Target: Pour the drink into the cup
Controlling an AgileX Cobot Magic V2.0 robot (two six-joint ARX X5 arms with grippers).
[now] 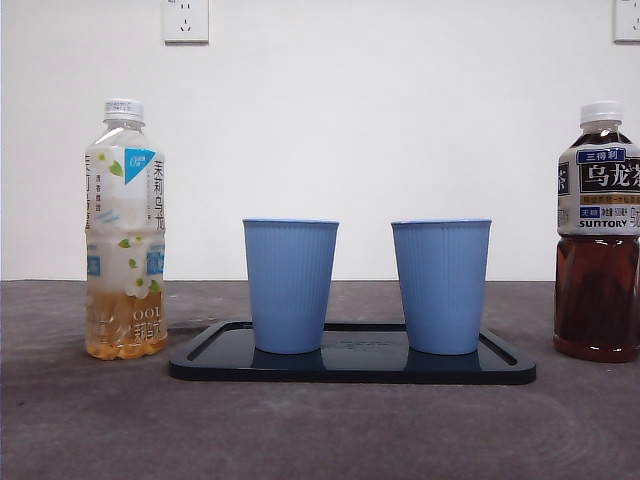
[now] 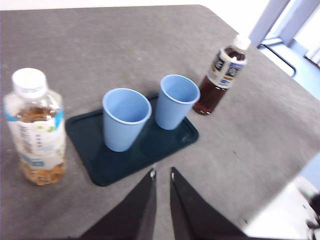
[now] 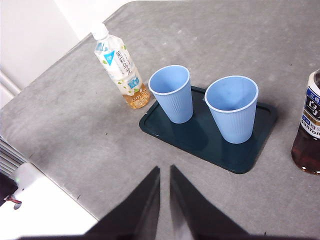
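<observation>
Two blue ribbed cups stand upright on a dark tray (image 1: 500,368): the left cup (image 1: 290,285) and the right cup (image 1: 441,286). A pale tea bottle (image 1: 124,235) with a white cap stands left of the tray, partly full. A dark Suntory tea bottle (image 1: 598,240) stands right of the tray. My left gripper (image 2: 161,173) hangs above the table on the near side of the tray, jaws nearly together, holding nothing. My right gripper (image 3: 164,170) is likewise raised, jaws nearly together, empty. Neither gripper shows in the front view.
The grey table (image 1: 320,430) ends in a rounded edge seen in the right wrist view (image 3: 60,55). A white wall with power sockets (image 1: 186,20) stands behind. Both cups look empty from above (image 2: 126,105) (image 3: 231,93).
</observation>
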